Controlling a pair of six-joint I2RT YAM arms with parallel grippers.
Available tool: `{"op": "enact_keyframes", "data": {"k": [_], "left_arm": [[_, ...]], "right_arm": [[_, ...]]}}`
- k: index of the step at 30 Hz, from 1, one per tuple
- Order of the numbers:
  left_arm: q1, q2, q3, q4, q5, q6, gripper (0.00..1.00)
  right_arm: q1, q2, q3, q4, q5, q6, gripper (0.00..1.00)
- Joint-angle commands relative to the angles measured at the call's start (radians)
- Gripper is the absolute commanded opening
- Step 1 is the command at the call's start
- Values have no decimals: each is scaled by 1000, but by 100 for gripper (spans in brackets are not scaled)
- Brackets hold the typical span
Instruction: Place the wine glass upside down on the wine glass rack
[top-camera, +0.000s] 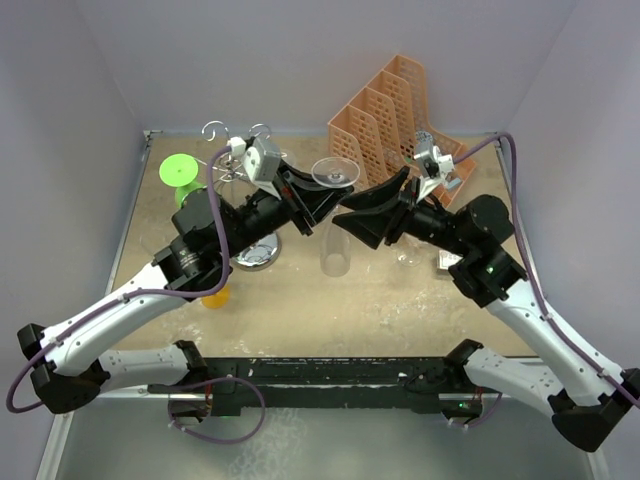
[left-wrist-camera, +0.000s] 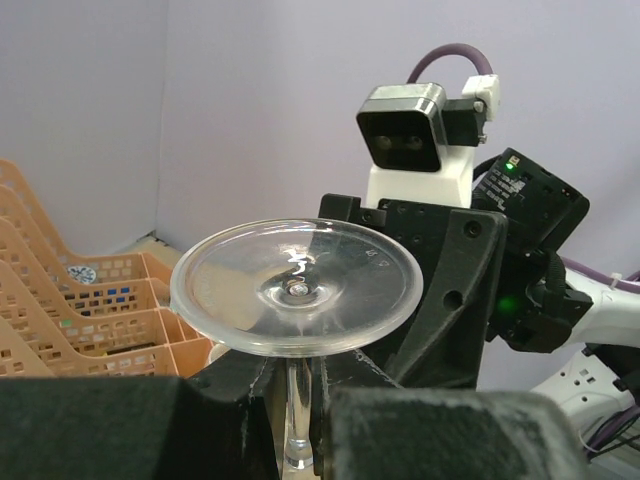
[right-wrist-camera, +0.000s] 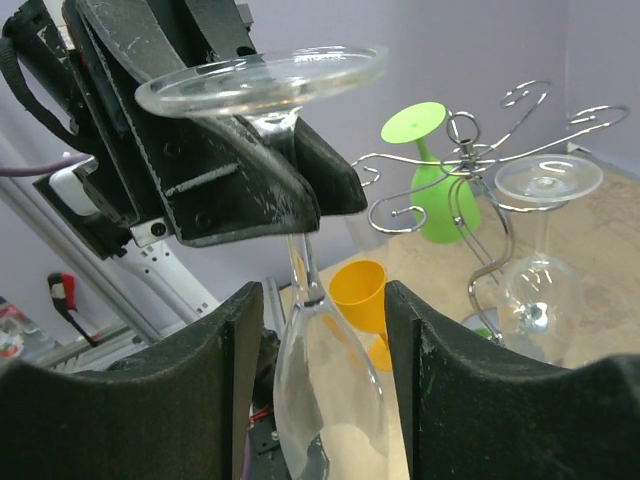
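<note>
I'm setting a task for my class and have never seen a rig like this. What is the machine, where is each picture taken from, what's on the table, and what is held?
These are two robot arms bolted to a table. One picture looks down from above; the other two come from a camera on each wrist. The left tool is shut on the stem of an upside-down wine glass; the right tool stands open around its bowl. Also there: a wine glass rack with a second glass upside down at it, a green glass, an orange cup and an orange mesh organiser.
</note>
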Motion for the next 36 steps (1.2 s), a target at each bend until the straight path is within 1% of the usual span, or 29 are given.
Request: {"op": "enact_keyframes", "data": {"k": [1, 10, 11, 14, 15, 17, 18, 23, 25, 26, 28, 31, 36], "left_arm": [[1, 12, -7, 93, 61, -8, 0], [1, 18, -26, 127, 104, -41, 0], [1, 17, -28, 126, 105, -44, 0], [0, 11, -32, 125, 97, -45, 0], [1, 8, -30, 123, 93, -46, 0], [1, 3, -31, 122, 81, -52, 0], [1, -1, -32, 118, 72, -55, 4], [1, -18, -29, 55, 16, -49, 39], [1, -40, -35, 20, -28, -40, 49], [0, -58, -40, 1, -51, -32, 52], [1, -91, -47, -49, -99, -16, 56], [0, -151, -38, -149, -160, 6, 56], [0, -272, 7, -251, -272, 31, 57]], "right_arm": [[0, 25, -8, 140, -54, 46, 51], [5, 83, -48, 219, -70, 100, 28], [6, 89, -51, 229, -73, 107, 23], [8, 86, -69, 265, -67, 134, 2], [8, 80, -83, 291, -65, 148, 0], [8, 63, -105, 319, -45, 162, 0], [8, 56, -109, 318, -31, 160, 0], [8, 25, -133, 318, 40, 131, 0], [8, 13, -133, 323, 70, 114, 0], [8, 9, -159, 324, 86, 102, 0], [9, 5, -181, 335, 119, 78, 0], [18, 6, -210, 380, 152, 35, 0], [114, 45, -221, 410, 266, -62, 0]]}}
